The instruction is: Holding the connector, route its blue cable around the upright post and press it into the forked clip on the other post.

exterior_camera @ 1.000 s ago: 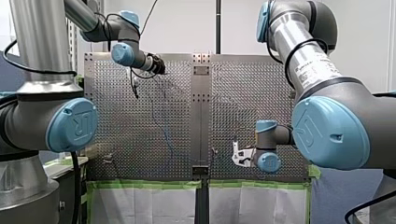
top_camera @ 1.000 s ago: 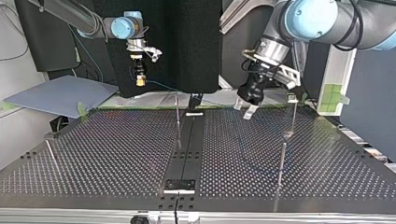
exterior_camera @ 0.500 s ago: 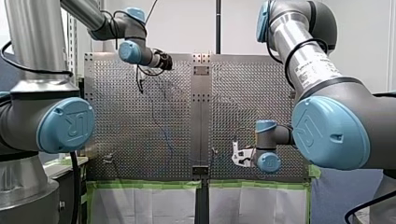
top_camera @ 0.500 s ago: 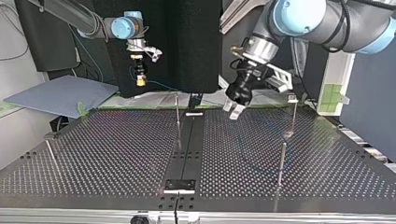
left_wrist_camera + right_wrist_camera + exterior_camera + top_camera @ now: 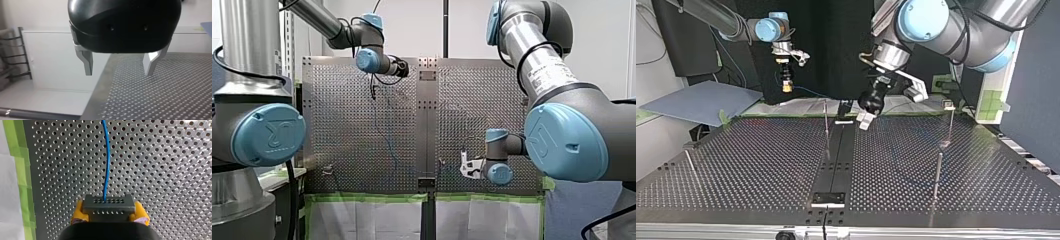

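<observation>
Two grippers | my right gripper (image 5: 110,214): yellow pads (image 5: 78,211) clamp boxy grey connector (image 5: 108,203), round blue cable (image 5: 107,157) | my left gripper (image 5: 118,73): bare metal fingers (image 5: 87,63) apart, empty, now nearer the thin post (image 5: 826,127)

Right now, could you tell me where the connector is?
In the right wrist view the connector sits clamped between the yellow pads of my right gripper, in front of the perforated board, with the blue cable running straight ahead from it.
</observation>
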Motion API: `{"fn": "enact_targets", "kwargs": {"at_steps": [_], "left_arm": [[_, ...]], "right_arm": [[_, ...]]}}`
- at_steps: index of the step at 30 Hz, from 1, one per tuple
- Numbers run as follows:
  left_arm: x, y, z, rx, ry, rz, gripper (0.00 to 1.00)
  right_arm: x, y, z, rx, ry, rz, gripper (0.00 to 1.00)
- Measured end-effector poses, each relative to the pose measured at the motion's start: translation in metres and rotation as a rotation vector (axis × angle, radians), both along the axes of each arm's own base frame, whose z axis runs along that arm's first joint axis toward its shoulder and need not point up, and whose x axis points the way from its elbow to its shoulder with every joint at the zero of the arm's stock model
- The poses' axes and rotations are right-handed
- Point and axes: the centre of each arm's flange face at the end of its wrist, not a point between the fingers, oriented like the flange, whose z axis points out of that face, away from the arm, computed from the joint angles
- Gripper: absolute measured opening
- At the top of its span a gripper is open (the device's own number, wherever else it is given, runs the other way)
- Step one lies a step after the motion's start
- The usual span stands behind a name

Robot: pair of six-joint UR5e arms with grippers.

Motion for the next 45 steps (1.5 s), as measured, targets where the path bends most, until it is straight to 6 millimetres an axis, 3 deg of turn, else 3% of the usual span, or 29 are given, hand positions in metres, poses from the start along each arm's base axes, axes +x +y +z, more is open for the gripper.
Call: {"fn": "enact_targets", "kwargs": {"at_steps": [9,19,30,45], "left_arm": [[0.010,-0.021,-0.031,0.070,-0.023,0.043,1.00],[0.037,-0.011,-0.037,0.120,-0.086,0.168,1.00],[0.070,-0.011,-0.062,0.227,-0.073,0.285,1.00],[0.101,0.006,-0.062,0.327,-0.081,0.467,1.00]], "right_arm": [[0.001,0.000,0.000,0.001,-0.004,0.005,0.00],[0.001,0.001,0.000,0.002,-0.004,0.007,0.00],[0.002,0.001,0.000,0.001,-0.004,0.008,0.00],[0.003,0.001,0.000,0.000,-0.006,0.021,0.00]]}}
